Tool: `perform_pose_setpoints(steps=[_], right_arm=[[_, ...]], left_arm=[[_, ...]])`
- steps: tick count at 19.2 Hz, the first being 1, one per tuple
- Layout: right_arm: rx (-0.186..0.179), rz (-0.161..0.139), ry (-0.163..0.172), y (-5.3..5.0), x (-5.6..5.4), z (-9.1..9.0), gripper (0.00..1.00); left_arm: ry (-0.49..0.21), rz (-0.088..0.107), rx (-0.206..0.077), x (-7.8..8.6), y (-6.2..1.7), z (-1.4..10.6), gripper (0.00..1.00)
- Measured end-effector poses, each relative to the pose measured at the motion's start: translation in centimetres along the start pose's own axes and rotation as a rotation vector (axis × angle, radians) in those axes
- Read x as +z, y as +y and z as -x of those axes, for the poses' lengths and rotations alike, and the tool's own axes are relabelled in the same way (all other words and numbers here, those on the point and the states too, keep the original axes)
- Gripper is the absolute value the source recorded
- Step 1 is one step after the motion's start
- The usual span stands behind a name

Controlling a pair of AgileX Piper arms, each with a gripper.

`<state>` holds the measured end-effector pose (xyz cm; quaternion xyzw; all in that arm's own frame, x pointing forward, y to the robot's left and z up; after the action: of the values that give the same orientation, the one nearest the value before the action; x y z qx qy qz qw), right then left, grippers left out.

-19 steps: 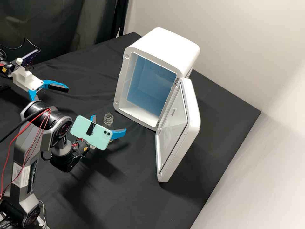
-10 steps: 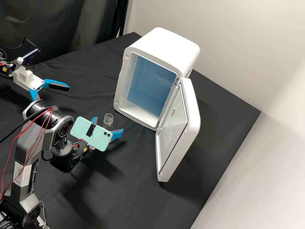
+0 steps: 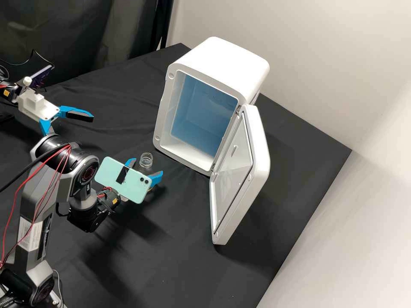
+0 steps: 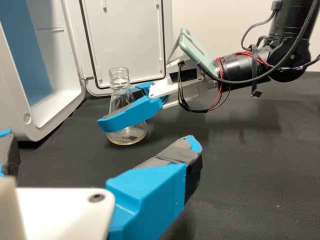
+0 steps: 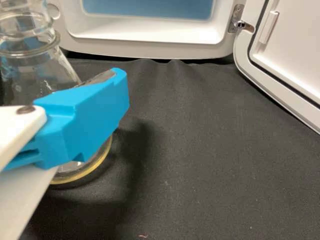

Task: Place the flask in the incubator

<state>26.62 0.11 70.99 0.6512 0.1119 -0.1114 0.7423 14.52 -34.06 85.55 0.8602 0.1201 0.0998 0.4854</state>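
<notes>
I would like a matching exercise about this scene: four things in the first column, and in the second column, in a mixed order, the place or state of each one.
Things
1. flask
2. incubator door
3. left gripper
4. right gripper

Places or states
A. open and empty, away from the incubator
B. swung wide on its hinge
C. upright on the bench, in front of the incubator
D. around the flask

Right pairs: 1-C, 2-B, 3-A, 4-D
</notes>
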Motion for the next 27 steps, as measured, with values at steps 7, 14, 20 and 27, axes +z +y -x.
perform_pose_setpoints(steps=[7, 14, 20, 27], right_arm=[[0.0, -0.019, 0.0, 0.0, 0.0, 0.0, 0.0], [0.0, -0.019, 0.0, 0.0, 0.0, 0.0, 0.0], [0.0, -0.019, 0.0, 0.0, 0.0, 0.0, 0.0], [0.0, -0.018, -0.004, 0.35, 0.19, 0.18, 0.0]], left_arm=[[0.0, 0.005, -0.006, 0.1, -0.18, 0.13, 1.0], [0.0, 0.005, -0.006, 0.1, -0.18, 0.13, 1.0], [0.0, 0.005, -0.006, 0.1, -0.18, 0.13, 1.0], [-0.011, 0.003, -0.009, 0.29, -0.21, 0.06, 1.0]])
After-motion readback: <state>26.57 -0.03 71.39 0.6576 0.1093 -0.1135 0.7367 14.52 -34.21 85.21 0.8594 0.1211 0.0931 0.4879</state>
